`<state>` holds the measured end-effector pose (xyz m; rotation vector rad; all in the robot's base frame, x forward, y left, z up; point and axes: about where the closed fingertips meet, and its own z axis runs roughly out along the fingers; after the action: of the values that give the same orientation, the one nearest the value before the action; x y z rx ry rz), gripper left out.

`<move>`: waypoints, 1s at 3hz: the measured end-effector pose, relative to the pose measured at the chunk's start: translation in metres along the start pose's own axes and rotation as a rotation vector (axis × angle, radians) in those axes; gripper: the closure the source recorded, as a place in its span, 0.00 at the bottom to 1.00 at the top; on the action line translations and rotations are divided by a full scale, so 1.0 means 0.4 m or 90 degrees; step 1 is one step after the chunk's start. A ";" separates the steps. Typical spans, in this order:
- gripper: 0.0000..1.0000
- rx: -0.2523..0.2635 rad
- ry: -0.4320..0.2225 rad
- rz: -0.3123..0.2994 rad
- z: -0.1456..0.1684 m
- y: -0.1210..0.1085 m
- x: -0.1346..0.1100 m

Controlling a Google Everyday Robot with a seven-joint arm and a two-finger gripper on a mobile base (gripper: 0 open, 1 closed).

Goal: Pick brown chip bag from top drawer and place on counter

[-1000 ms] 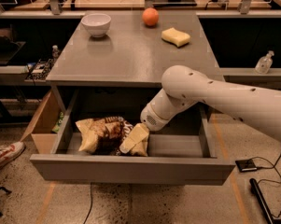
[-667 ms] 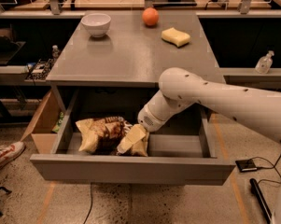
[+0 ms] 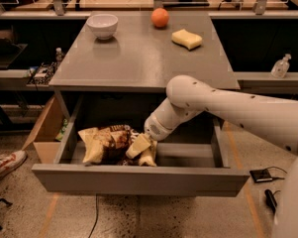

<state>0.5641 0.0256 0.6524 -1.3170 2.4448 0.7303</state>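
The brown chip bag (image 3: 109,144) lies crumpled in the left half of the open top drawer (image 3: 138,178), dark brown in the middle with pale yellow ends. My gripper (image 3: 144,141) reaches down into the drawer from the right and sits at the bag's right end, touching the pale yellow flap there. The bag hides the gripper's tip. The grey counter (image 3: 138,58) is directly above the drawer.
On the counter stand a white bowl (image 3: 102,25) at the back left, an orange (image 3: 160,17) at the back, and a yellow sponge (image 3: 186,38) at the back right. A cardboard box (image 3: 45,133) is on the floor to the left, and a shoe (image 3: 5,165) at the far left.
My arm and gripper have shifted slightly left in the drawer, and the bag's right end has moved a little left with them.
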 end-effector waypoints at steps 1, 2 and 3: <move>0.64 0.002 -0.012 -0.003 -0.013 -0.011 -0.002; 0.87 0.045 -0.042 -0.003 -0.095 -0.022 0.020; 1.00 0.093 -0.100 0.002 -0.208 -0.013 0.061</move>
<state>0.5551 -0.0394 0.7094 -1.1562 2.3274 0.6183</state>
